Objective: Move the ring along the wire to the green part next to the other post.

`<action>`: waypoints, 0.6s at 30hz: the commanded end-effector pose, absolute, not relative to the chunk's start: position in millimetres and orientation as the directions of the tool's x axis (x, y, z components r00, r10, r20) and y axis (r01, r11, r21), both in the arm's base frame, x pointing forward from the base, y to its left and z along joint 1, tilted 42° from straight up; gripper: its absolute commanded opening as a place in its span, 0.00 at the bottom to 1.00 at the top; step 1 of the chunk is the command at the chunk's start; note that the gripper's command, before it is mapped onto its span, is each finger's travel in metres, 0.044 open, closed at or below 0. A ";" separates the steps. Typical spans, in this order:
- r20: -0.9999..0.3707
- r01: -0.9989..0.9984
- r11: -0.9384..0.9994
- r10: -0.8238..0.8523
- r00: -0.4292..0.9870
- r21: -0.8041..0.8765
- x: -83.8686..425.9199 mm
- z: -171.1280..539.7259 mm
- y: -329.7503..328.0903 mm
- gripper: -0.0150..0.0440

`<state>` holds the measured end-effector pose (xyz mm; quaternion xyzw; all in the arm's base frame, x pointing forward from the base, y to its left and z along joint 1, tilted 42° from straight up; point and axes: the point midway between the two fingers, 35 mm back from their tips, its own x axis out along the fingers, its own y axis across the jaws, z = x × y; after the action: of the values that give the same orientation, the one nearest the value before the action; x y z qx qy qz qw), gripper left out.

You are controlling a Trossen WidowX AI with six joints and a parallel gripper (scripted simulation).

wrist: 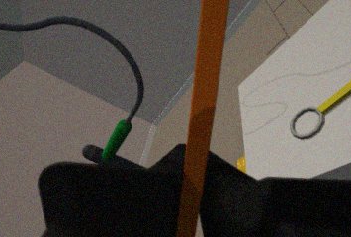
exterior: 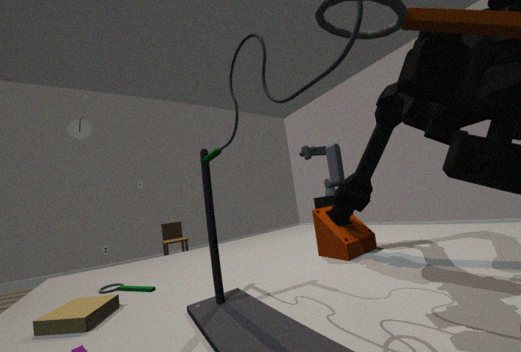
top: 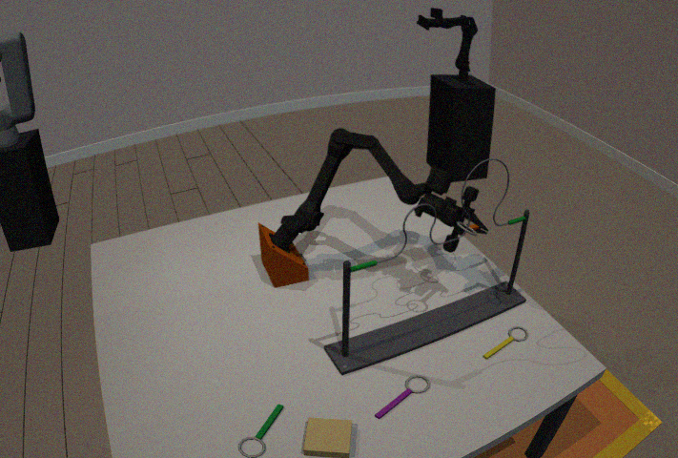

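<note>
My gripper [top: 481, 229] [wrist: 189, 151] is shut on the orange handle [exterior: 468, 19] [wrist: 203, 99]. The grey ring [exterior: 368, 36] is at the handle's end, in the upper right of the exterior view. The thin grey wire [top: 508, 186] [exterior: 264, 70] [wrist: 141, 84] passes through the ring; whether they touch is unclear. In the top view the ring is left of the far post [top: 518, 254] and its green part [top: 516, 219] [wrist: 117, 140], near the wire's tall loop. The other green part [top: 363, 266] [exterior: 212, 155] is at the near post [top: 345, 313] [exterior: 212, 224].
A dark base plate [top: 425, 329] [exterior: 244, 309] joins the posts. On the table lie a yellow-handled ring [top: 499, 346] [wrist: 342, 92], a purple-handled ring [top: 394, 403], a green-handled ring [top: 269, 421] [exterior: 136, 288] and a tan block [top: 327, 436] [exterior: 76, 313]. Other robots stand on pedestals behind.
</note>
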<state>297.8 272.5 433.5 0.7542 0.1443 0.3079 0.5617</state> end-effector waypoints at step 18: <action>0.044 -0.199 0.176 0.632 0.773 0.964 302.6 355.2 273.3 0.00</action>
<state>302.4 274.9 367.0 0.6036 0.1800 0.2837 0.7230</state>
